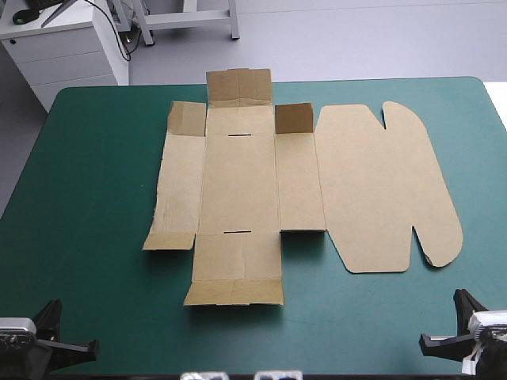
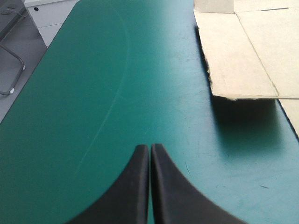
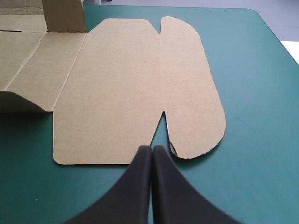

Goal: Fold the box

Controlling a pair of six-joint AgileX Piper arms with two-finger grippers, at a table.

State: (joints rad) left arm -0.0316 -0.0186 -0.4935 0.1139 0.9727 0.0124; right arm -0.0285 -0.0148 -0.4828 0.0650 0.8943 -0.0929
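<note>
- Left wrist view is showing the left end effector (image 2: 149,149) with its black fingers pressed together in one pointed arch. It is gripping nothing and hanging over the bare teal-green table (image 2: 93,93).
- Ahead of it and off to one side, the box (image 1: 238,182) is lying as an opened-out brown sheet at the middle of the table, well apart from both arms.
- Its left wall panel (image 1: 181,186) is lying nearly flat. The near corner tab (image 1: 169,241) is lifting slightly and casting a shadow, which looks like the easiest edge for getting a finger under.
- At the far edge, the end flap (image 1: 238,87) and two corner tabs (image 1: 294,119) are already standing up. The near end flap (image 1: 236,277) is raised off the table at its outer edge.
- Board like this is probably light and stiff, bending readily only along its scored creases. It is likely to be sliding on the cover when pushed, so one arm should be pinning it while the other is raising a wall.
- To the right, the lid panel (image 1: 372,190) with its rounded ears is lying flat, offering no raised edge for pinching.
- Right wrist view is showing the right end effector (image 3: 152,149) with its fingers likewise meeting in an arch and holding nothing, poised just short of the lid's near notch.
</note>
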